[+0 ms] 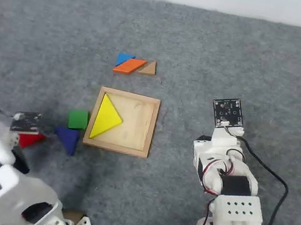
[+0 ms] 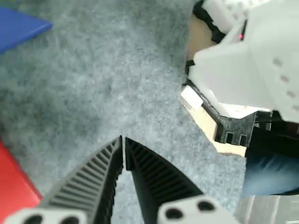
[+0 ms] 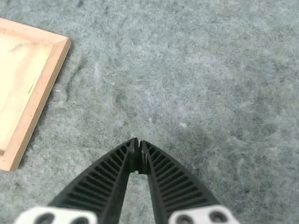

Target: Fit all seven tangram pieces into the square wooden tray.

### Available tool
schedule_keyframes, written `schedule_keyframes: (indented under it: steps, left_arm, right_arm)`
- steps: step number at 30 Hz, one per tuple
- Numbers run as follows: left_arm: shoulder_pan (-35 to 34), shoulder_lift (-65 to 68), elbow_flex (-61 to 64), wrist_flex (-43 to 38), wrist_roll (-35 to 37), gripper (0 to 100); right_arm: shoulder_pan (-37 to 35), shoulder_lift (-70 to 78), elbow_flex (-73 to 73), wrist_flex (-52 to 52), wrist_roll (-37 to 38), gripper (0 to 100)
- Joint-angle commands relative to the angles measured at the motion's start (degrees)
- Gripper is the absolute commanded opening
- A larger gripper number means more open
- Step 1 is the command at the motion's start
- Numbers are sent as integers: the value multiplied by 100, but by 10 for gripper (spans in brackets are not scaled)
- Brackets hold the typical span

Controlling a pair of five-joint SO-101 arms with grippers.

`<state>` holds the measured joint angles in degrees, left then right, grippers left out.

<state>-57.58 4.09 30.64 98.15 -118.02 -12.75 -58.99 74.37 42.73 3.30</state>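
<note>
Both arms' jaws clenched empty above carpet (image 3: 210, 70); yellow triangle (image 1: 105, 118) lies inside tray (image 1: 115, 148).

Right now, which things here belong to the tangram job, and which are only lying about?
Job: wooden tray; yellow triangle inside it; outside it, green square, dark blue triangle, red piece, light blue piece, orange parallelogram, tan triangle.
Lying about: grey mat; black cable.

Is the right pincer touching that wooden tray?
Apart. The right wrist view shows grey carpet between the right pincer and the wooden tray.
</note>
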Motion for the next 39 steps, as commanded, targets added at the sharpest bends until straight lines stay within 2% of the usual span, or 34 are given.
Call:
schedule_keyframes:
  steps: [1,4,9,17,19,23,24,26,27,30,32,37,39]
  left_arm:
    - [114,-325,-198,141,580,11]
    - [158,-343,-303,176,1090,12]
    - [123,-316,-444,193,1336,12]
    - [501,-334,-875,141,3798,12]
    - [448,-369,-1138,-325,4404,12]
    - [-18,-527,-1358,-2215,6532,12]
    - [-123,-633,-1244,-2541,6760,12]
    - [-158,-932,-910,-2646,6637,12]
    - [-70,-1081,-708,-2602,6347,12]
    - [299,-1486,-154,-2242,5002,12]
    - [527,-1653,-13,-1987,4413,12]
    - [897,-1697,-92,-1969,4237,12]
    - [993,-1697,-40,-2092,3842,12]
  right_arm:
    - [22,-154,-53,-101,70,8]
    - [22,-163,-53,-101,70,8]
    - [22,-171,-53,-101,79,8]
    - [22,-163,-53,-101,79,8]
    - [22,-163,-53,-101,79,8]
    - [22,-145,-53,-101,70,8]
    - [22,-145,-35,-119,70,8]
    - [-4,-180,44,-163,79,8]
    - [-13,-180,62,-180,79,8]
    - [4,-180,88,-268,79,8]
    - [4,-180,88,-268,79,8]
    - [4,-180,88,-268,79,8]
    - [13,-180,88,-268,79,8]
